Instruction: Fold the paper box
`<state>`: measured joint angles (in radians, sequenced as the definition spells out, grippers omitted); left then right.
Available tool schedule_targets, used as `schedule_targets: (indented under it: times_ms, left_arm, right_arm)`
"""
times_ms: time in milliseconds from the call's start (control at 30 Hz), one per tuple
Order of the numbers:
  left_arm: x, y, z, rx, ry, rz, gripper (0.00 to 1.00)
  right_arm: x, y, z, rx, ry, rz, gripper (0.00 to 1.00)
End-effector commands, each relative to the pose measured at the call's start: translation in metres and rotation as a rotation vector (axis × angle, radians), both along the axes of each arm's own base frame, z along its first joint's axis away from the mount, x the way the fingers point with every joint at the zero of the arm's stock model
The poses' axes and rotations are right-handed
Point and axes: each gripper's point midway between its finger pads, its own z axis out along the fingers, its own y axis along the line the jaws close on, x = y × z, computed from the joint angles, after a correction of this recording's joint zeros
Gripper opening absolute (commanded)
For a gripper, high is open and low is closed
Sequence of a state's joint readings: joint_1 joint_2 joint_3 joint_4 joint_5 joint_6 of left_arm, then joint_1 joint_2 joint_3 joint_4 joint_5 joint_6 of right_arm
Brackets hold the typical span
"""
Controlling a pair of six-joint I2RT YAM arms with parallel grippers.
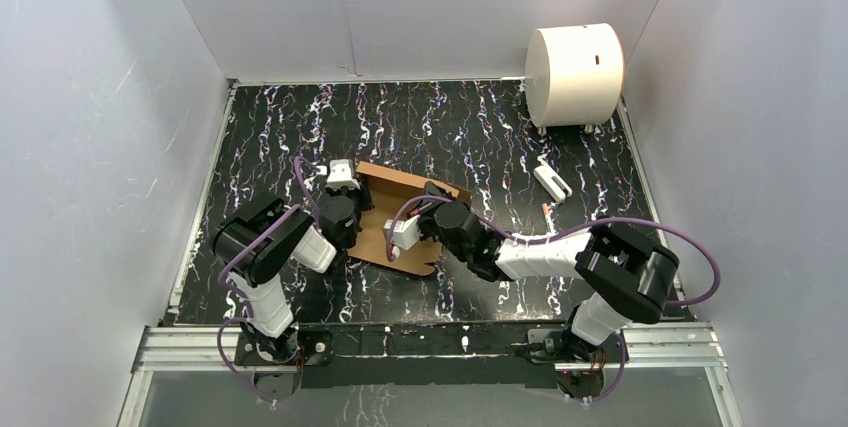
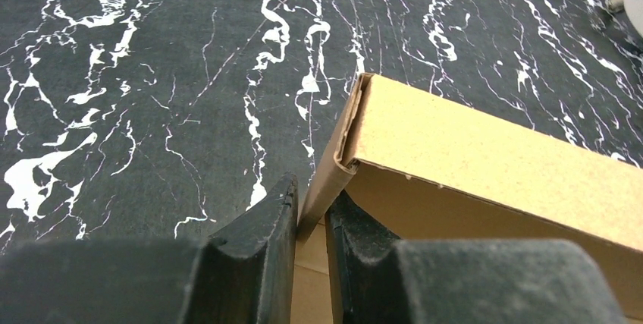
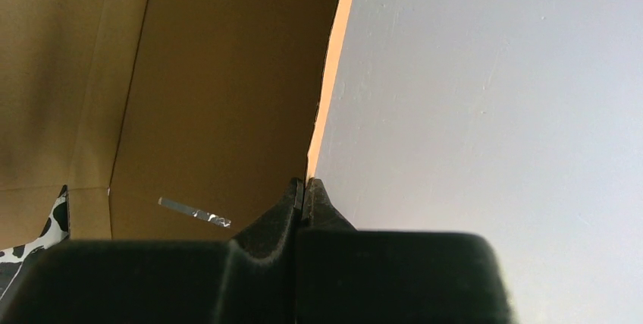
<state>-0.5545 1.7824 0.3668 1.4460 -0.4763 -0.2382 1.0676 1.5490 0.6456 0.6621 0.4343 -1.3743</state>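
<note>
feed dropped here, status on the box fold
Left tool pinching a box flap. Right tool shut on another edge. Box partly folded. White drum far back, clear.

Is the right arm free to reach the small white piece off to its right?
Probably not yet: the right fingers are shut on the paper box edge and would have to let go first. Nothing else seems to lie between them and the small white piece.

We saw a white cylinder [image 1: 573, 74] on its side at the marbled table's [image 1: 480, 127] far right corner, a small white piece [image 1: 552, 181] nearer.
</note>
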Motion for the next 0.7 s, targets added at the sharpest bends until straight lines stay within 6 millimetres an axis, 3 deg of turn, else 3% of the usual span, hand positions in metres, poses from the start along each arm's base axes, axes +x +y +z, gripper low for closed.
schedule_targets:
  times_ms: [0,267,400,567,667]
  left_arm:
    - [0.012,0.039,0.013,-0.036,-0.042,0.256,0.07]
    - [0.009,0.058,-0.005,-0.034,0.052,0.402,0.06]
    - [0.008,0.046,-0.008,-0.052,0.065,0.325,0.11]
    - [0.004,0.024,0.005,-0.072,0.047,0.173,0.24]
    - [-0.004,0.023,0.010,-0.077,0.040,0.139,0.32]
  right_arm:
    - [-0.014,0.008,-0.031,-0.058,0.104,0.054,0.00]
    - [-0.013,0.007,-0.026,-0.030,0.108,0.037,0.00]
    - [-0.014,0.008,-0.025,-0.020,0.112,0.042,0.00]
    - [-0.012,0.014,-0.018,0.030,0.112,0.042,0.00]
    - [-0.011,0.016,-0.013,0.050,0.106,0.039,0.00]
